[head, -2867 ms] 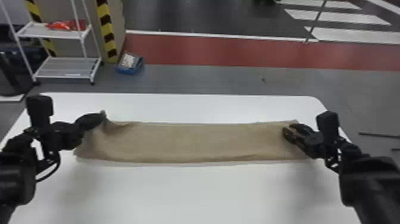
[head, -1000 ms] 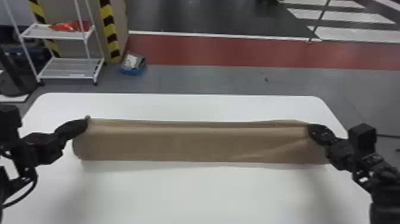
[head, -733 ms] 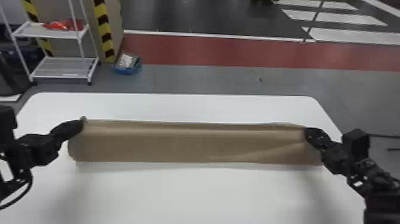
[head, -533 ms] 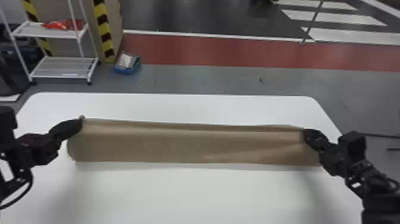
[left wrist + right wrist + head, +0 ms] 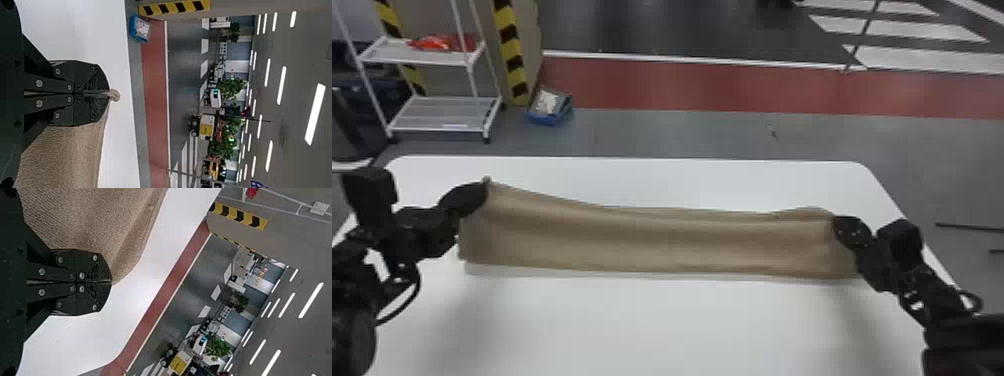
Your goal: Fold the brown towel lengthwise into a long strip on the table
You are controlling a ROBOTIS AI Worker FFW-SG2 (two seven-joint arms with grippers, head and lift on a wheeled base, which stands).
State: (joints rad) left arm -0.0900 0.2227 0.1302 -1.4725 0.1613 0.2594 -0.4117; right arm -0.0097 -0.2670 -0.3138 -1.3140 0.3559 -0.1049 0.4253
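The brown towel lies across the table as a long, narrow band running from one arm to the other, so that its length can be handled from both ends at once. The left gripper has its fingers pressed together on the far left corner, and a little knob of cloth pokes out past their tips, which suggests the bite is well onto the material and unlikely to slip. The right gripper pinches the other end near the far edge, its fingers closed with the cloth running up to their tips; how deep that bite goes I can't tell. Holding one long edge by its two ends likely lets the arms carry it over evenly, keeping the fold lengthwise. The slack between them sags, and the left corner sits farther out than the right hold, so the edge runs aslant. The strip looks partly formed; the next move probably calls for evening up both ends before laying the edge down, or the fold may come out skewed or rucked.
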